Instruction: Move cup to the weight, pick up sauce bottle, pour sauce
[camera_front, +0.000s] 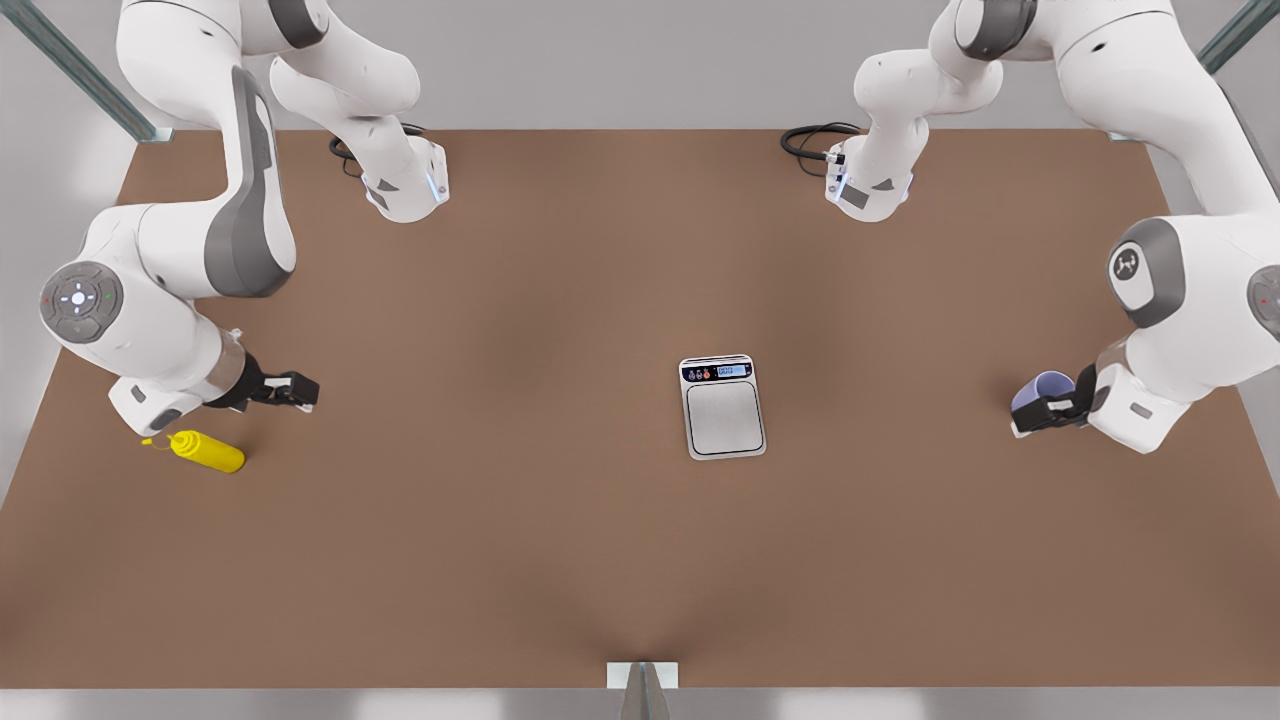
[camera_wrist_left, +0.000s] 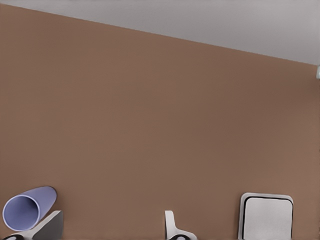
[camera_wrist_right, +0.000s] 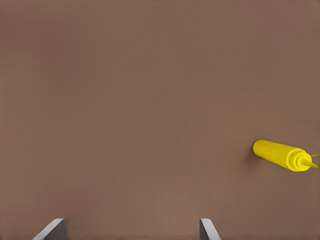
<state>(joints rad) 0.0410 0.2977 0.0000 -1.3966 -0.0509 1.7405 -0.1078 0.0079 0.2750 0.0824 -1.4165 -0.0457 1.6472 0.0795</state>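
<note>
The lavender-blue cup (camera_front: 1045, 386) stands upright at the front view's right, its dark mouth facing the left wrist camera (camera_wrist_left: 29, 210). My left gripper (camera_front: 1030, 420) (camera_wrist_left: 111, 232) is open. The cup rests beside one finger (camera_wrist_left: 50, 227), outside the gap. The silver scale (camera_front: 724, 418) (camera_wrist_left: 266, 217) sits mid-table with nothing on its plate. The yellow sauce bottle (camera_front: 208, 452) (camera_wrist_right: 280, 154) stands upright at the front view's left. My right gripper (camera_front: 298, 390) (camera_wrist_right: 130, 232) hovers open just beyond it, with nothing between its fingers.
The brown table (camera_front: 500, 560) stretches wide between the two arms. Black cables (camera_front: 812, 140) coil near the arm bases at the back edge. A metal bracket (camera_front: 642, 676) sits at the middle of the front edge.
</note>
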